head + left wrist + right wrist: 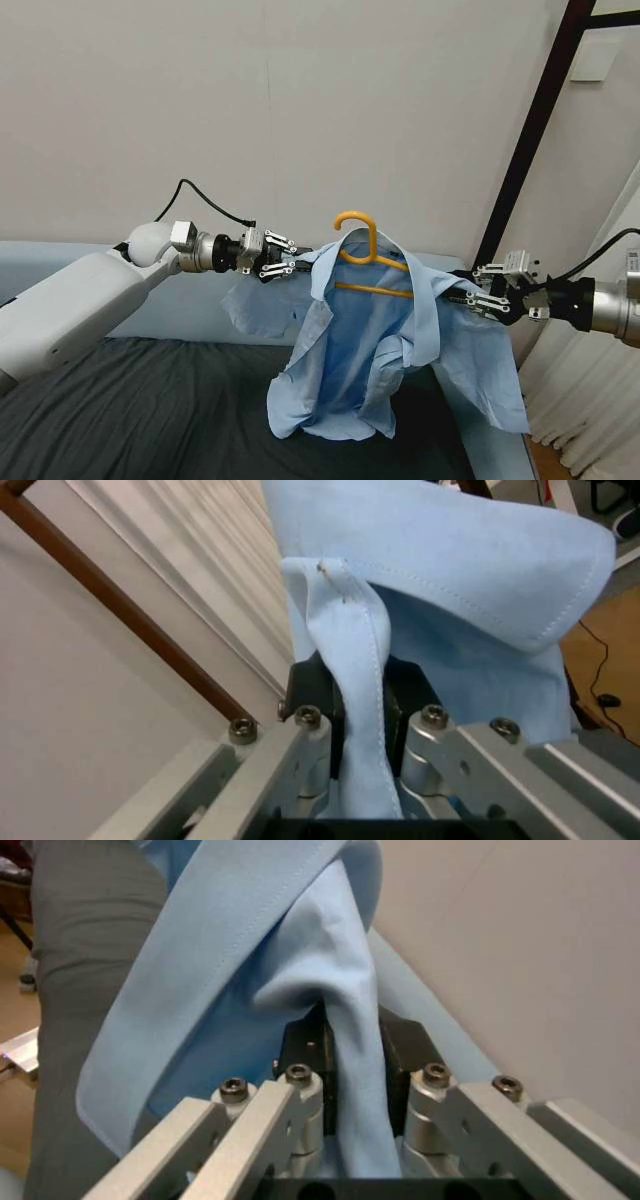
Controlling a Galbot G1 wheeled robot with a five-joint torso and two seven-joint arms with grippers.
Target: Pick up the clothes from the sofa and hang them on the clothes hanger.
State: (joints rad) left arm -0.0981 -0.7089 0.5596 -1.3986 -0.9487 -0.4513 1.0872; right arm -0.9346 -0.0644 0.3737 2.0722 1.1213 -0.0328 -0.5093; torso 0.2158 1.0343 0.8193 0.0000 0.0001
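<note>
Jaws of left gripper [300, 266] and right gripper [460, 296] each pinch blue shirt [372, 335] draped on orange hanger [356, 221].

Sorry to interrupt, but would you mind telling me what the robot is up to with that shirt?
The robot holds a light blue shirt up above the dark grey sofa, stretched between both arms. The left gripper pinches one shoulder and the right gripper the other, jaws shut on the fabric. An orange plastic hanger sits inside the collar, its hook free in the air.

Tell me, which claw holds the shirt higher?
The left gripper, on the white arm; the right gripper pinches the blue shirt slightly lower.
</note>
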